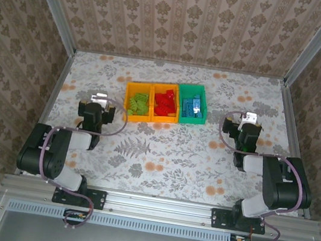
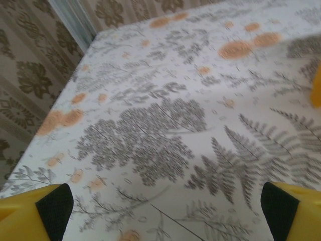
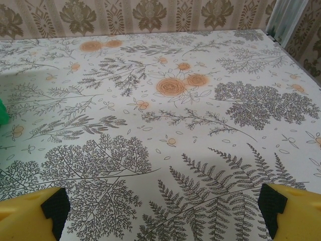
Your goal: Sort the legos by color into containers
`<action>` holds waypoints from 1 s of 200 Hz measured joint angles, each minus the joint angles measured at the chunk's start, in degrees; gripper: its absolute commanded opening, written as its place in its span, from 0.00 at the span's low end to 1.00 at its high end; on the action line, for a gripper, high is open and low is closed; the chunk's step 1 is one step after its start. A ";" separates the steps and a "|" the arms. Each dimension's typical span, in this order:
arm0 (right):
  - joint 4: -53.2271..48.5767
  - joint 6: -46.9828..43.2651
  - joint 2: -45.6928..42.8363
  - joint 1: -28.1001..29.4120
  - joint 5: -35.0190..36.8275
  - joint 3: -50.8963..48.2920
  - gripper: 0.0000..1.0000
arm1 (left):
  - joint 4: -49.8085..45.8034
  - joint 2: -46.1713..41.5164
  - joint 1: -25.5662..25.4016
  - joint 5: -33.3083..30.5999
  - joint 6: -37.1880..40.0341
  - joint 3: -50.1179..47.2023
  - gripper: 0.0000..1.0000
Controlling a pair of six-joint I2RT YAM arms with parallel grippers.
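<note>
left gripper [image 1: 99, 98] fingers spread, empty; bare floral tabletop [image 1: 161, 151] ahead, table edge left | right of them, side by side: orange-yellow plastic bin [image 1: 140, 84] with lime-green studded bricks [image 1: 139, 104], second orange-yellow bin [image 1: 167, 85] with red bricks [image 1: 165, 105], green bin [image 1: 192, 87] with blue bricks [image 1: 192, 108]; row runs left-right, bins' long axes point away | right gripper [image 1: 246, 119] fingers spread, empty, open tabletop around

Table [image 1: 161, 151]: white cover printed with grey ferns, trees and orange flowers. Walls [image 1: 188, 21] on three sides: beige damask wallpaper. Aluminium posts [image 1: 52, 4] at the back corners; aluminium rail [image 1: 159, 206] along near edge.
</note>
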 measured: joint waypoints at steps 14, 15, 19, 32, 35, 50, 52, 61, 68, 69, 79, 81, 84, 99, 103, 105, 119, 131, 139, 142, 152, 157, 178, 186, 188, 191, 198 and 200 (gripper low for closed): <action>0.00 0.00 0.00 0.00 0.00 0.00 1.00 | 3.85 0.70 2.03 0.85 -0.44 -0.76 1.00; 0.02 0.00 0.00 0.00 0.00 0.00 1.00 | 4.33 0.87 2.19 0.96 -0.44 -0.85 1.00; 0.02 0.02 0.00 0.00 0.00 0.00 1.00 | 5.51 1.62 2.60 1.01 -0.46 -0.94 1.00; 0.04 0.00 0.00 0.00 0.00 0.00 1.00 | 5.53 2.86 3.43 1.46 -0.90 -0.92 1.00; 0.04 0.00 0.00 0.00 0.00 0.00 1.00 | 5.51 2.97 3.48 1.60 -0.96 -0.92 1.00; 0.22 0.02 0.00 0.00 -0.02 0.00 0.99 | 5.51 3.52 3.54 2.29 -1.33 -0.81 1.00; 0.26 0.02 0.00 0.00 0.00 0.00 1.00 | 5.53 3.52 3.54 2.36 -1.40 -0.79 1.00; 0.44 0.00 0.00 0.00 0.00 0.00 1.00 | 5.66 3.52 3.56 2.58 -1.53 -0.76 1.00; 0.46 0.00 0.00 0.00 0.00 0.00 1.00 | 5.64 3.52 3.58 2.71 -1.73 -0.76 1.00; 0.46 0.00 0.00 0.00 0.00 0.00 1.00 | 5.64 3.52 3.58 2.71 -1.75 -0.76 1.00; 0.46 0.00 0.00 0.00 0.00 0.00 1.00 | 5.62 3.52 3.58 2.80 -1.92 -0.76 1.00; 0.46 0.02 0.00 0.00 0.00 0.00 1.00 | 5.60 3.52 3.58 2.80 -1.92 -0.76 1.00; 0.46 0.00 0.00 0.00 0.00 0.00 1.00 | 5.62 3.52 3.58 2.91 -1.97 -0.76 1.00; 0.46 0.02 0.00 0.00 0.00 0.00 1.00 | 5.60 3.52 3.58 3.13 -2.10 -0.76 1.00; 0.46 0.02 0.00 0.00 0.00 0.00 1.00 | 5.60 3.52 3.58 3.15 -2.14 -0.76 1.00; 0.46 0.02 0.00 0.00 0.00 0.00 0.99 | 5.60 3.52 3.58 3.17 -2.14 -0.76 1.00; 0.46 0.02 0.00 0.00 -0.02 0.00 1.00 | 5.60 3.52 3.58 3.34 -2.19 -0.76 1.00; 0.46 0.00 0.00 0.00 0.00 0.00 1.00 | 5.57 3.52 3.65 3.58 -2.21 -0.76 1.00; 0.46 0.02 0.00 0.00 -0.02 0.00 1.00 | 5.57 3.52 3.72 3.78 -2.25 -0.72 1.00; 0.46 0.02 0.00 0.00 0.00 0.00 1.00 | 5.57 3.52 3.76 3.80 -2.32 -0.72 1.00; 0.46 0.02 0.00 0.00 0.00 0.00 1.00 | 5.57 3.52 3.96 4.04 -2.40 -0.68 1.00; 0.46 0.02 0.00 0.00 -0.02 0.00 1.00 | 5.57 3.52 3.96 4.09 -2.43 -0.68 1.00; 0.46 0.02 0.00 0.00 0.00 0.00 1.00 | 5.57 3.52 4.02 4.26 -2.56 -0.66 1.00; 0.46 0.00 0.00 0.00 -0.02 0.00 1.00 | 5.57 3.52 4.00 4.44 -2.58 -0.66 1.00; 0.46 0.02 0.00 0.00 -0.02 0.00 1.00 | 5.57 3.52 4.00 4.44 -2.58 -0.66 1.00; 0.46 0.02 0.00 0.00 -0.02 0.00 1.00 | 5.57 3.52 4.00 4.46 -2.58 -0.66 1.00; 0.46 0.02 0.00 0.00 0.00 0.00 1.00 | 5.57 3.52 4.02 4.48 -2.58 -0.66 1.00; 0.46 0.02 0.00 0.00 0.00 0.00 0.99 | 5.57 3.52 4.02 4.48 -2.58 -0.66 1.00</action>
